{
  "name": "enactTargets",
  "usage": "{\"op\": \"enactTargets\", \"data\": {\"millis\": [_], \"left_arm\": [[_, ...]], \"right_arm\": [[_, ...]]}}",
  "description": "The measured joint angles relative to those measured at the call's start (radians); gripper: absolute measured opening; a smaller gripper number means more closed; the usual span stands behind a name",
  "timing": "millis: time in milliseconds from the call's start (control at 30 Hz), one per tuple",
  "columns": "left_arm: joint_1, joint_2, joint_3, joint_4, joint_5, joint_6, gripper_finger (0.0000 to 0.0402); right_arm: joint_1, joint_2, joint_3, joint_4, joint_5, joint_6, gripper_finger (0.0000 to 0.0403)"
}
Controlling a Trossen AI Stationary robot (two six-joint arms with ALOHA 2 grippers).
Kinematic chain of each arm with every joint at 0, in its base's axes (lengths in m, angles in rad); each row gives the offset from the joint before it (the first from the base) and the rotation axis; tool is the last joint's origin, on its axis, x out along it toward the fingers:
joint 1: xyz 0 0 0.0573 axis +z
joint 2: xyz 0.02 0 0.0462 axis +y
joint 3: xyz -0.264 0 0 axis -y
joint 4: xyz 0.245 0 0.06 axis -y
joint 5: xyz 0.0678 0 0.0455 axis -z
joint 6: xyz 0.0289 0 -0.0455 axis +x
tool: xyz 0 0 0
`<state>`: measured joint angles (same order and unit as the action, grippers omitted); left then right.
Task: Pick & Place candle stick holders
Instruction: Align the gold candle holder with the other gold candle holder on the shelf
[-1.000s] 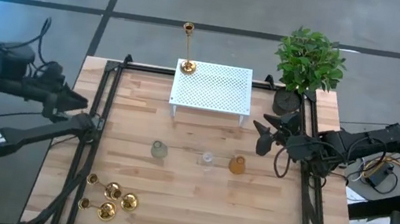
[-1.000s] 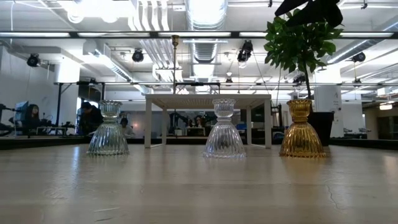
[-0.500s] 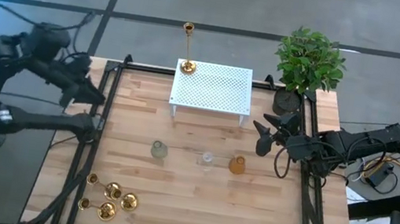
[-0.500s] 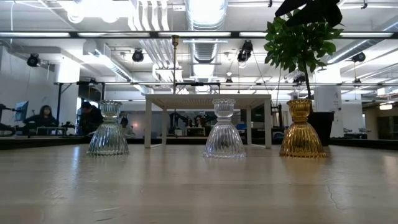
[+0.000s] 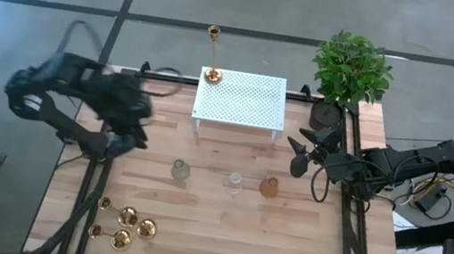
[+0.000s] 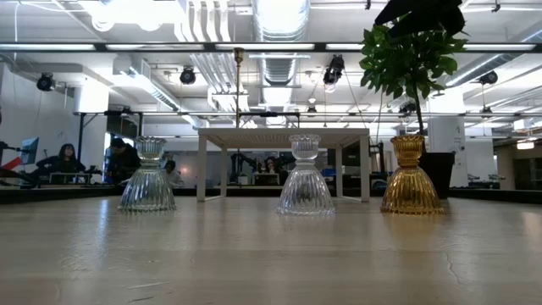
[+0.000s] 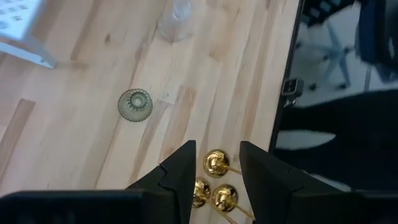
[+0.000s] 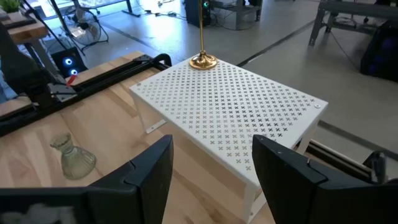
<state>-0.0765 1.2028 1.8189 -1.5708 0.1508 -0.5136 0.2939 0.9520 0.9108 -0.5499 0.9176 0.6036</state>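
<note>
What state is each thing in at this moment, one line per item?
Gold candlestick on the white stand: upright, at the stand's corner.
Three gold candlesticks: upright, clustered on the table's near left corner.
Greenish glass holder: upright on the table.
Clear glass holder: upright.
Amber glass holder: upright.
White stand: standing on its legs.
Left gripper: jaws open, empty, above the table.
Right gripper: jaws open, empty, beside the plant.

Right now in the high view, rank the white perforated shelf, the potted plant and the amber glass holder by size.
1. White perforated shelf
2. Potted plant, somewhat smaller, though it stands nearer the camera
3. Amber glass holder, far smallest
</note>
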Motion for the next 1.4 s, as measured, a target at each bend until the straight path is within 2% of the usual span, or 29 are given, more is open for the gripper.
{"op": "enactTargets", "data": {"millis": [300,433,867,1067,1167,1400], "left_arm": [[-0.218,-0.033,-0.008,-0.001,-0.182,-0.287,0.0128],[-0.293,-0.012,-0.008,-0.001,-0.212,-0.380,0.0121],[-0.428,0.056,-0.082,0.000,-0.212,-0.741,0.0072],[-0.500,0.075,-0.084,0.001,-0.152,-0.907,0.0063],[-0.544,0.084,-0.089,0.000,-0.107,-0.962,0.0058],[-0.636,0.078,-0.089,0.000,-0.072,-1.022,0.0036]], "right_arm": [[0.000,0.000,0.000,0.000,-0.003,-0.032,0.0210],[0.000,0.000,-0.002,0.000,-0.006,-0.031,0.0210],[0.000,0.000,-0.002,0.000,-0.039,-0.029,0.0210],[0.000,0.000,-0.002,-0.002,-0.039,-0.042,0.0210],[0.000,0.000,-0.002,-0.003,-0.038,-0.038,0.0210],[-0.012,0.000,-0.002,-0.001,-0.037,-0.008,0.0210]]}}
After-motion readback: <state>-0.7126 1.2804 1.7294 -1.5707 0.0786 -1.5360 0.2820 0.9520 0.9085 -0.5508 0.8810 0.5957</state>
